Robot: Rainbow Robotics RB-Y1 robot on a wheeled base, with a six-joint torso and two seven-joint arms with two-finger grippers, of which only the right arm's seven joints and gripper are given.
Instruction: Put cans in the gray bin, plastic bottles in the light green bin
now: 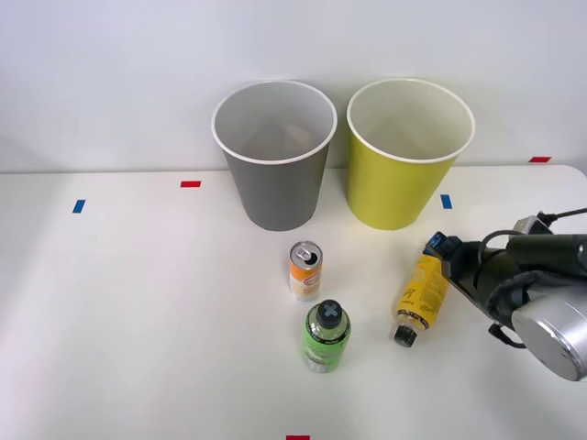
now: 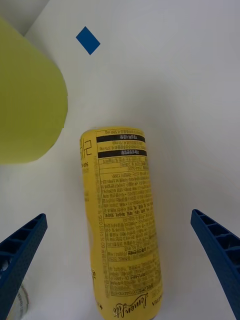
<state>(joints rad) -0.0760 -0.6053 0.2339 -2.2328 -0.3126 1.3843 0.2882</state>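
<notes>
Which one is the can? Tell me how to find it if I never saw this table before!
Look at the gray bin, the left of the two big buckets at the back of the white table. Just in front of it stands the can, upright, with a green bottle right in front of it. It is the short orange-and-white one with a silver top, smaller than both dark-capped bottles.
</notes>
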